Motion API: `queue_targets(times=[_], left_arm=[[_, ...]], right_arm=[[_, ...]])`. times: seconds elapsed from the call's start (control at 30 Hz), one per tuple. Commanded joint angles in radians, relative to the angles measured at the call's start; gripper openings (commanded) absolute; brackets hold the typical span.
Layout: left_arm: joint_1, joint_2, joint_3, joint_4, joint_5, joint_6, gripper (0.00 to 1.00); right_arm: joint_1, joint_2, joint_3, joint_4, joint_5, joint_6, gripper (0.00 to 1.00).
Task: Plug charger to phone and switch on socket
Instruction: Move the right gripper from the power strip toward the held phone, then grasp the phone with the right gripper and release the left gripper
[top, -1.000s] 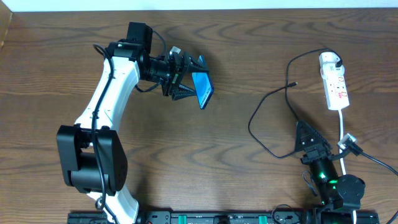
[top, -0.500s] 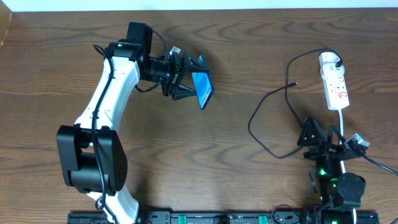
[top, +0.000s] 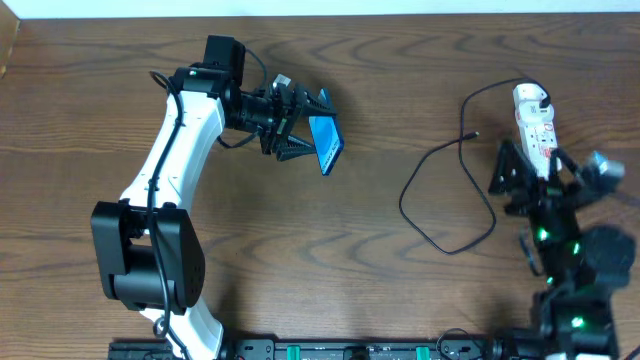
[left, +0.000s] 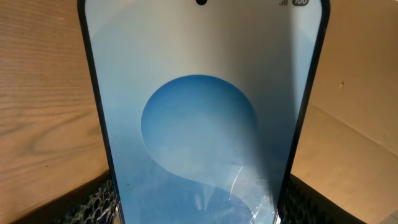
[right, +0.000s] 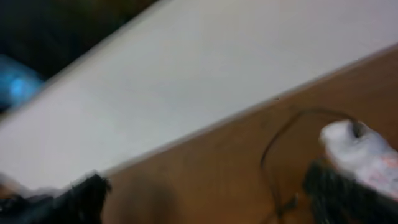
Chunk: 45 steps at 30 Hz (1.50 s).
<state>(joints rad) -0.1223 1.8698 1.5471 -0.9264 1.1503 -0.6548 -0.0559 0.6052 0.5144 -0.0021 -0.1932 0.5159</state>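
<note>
The phone (top: 327, 144), its blue screen lit, is held off the table by its edges, my left gripper (top: 308, 126) shut on it. In the left wrist view the phone (left: 199, 124) fills the frame between the mesh-padded fingers (left: 93, 202). The socket (top: 535, 118) lies at the far right. The charger (top: 440, 190), a thin black cable, runs from its white plug in a loop across the table, its connector tip (top: 470, 135) lying free. My right gripper (top: 530, 172) hovers open beside the socket with nothing in it. The right wrist view is blurred and shows the socket (right: 364, 149) and the cable (right: 277, 146).
The thick white cord (top: 553, 200) runs from the socket toward the right arm's base. The wooden table's far edge (top: 400, 14) meets a white surface. A black rail (top: 330, 350) lines the near edge.
My right arm has risen and swung away from the near edge up to the socket, still open. The left arm and the phone have not moved.
</note>
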Motion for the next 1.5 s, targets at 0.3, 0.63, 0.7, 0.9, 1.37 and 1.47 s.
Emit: queue_targets(times=[0.3, 0.63, 0.7, 0.9, 1.37, 1.47], left_arm=[[0.003, -0.034, 0.011, 0.001, 0.042, 0.002, 0.72], [0.003, -0.034, 0.011, 0.002, 0.042, 0.003, 0.73], [0.003, -0.034, 0.011, 0.001, 0.042, 0.003, 0.73], [0.003, -0.034, 0.011, 0.002, 0.042, 0.003, 0.73], [0.003, -0.034, 0.011, 0.001, 0.019, 0.003, 0.73], [0.003, -0.034, 0.011, 0.001, 0.019, 0.003, 0.73]], right_arm=[[0.163, 0.299, 0.316, -0.169, -0.561, 0.083, 0.99], [0.332, 0.394, 0.332, -0.100, -0.327, 0.081, 0.99], [0.419, 0.396, 0.352, -0.146, -0.162, 0.082, 0.99], [0.678, 0.415, 0.395, -0.223, 0.333, 0.183, 0.98], [0.873, 0.715, 0.446, -0.083, 0.457, 0.329, 0.91], [0.873, 0.764, 0.462, -0.054, 0.452, 0.329, 0.89]])
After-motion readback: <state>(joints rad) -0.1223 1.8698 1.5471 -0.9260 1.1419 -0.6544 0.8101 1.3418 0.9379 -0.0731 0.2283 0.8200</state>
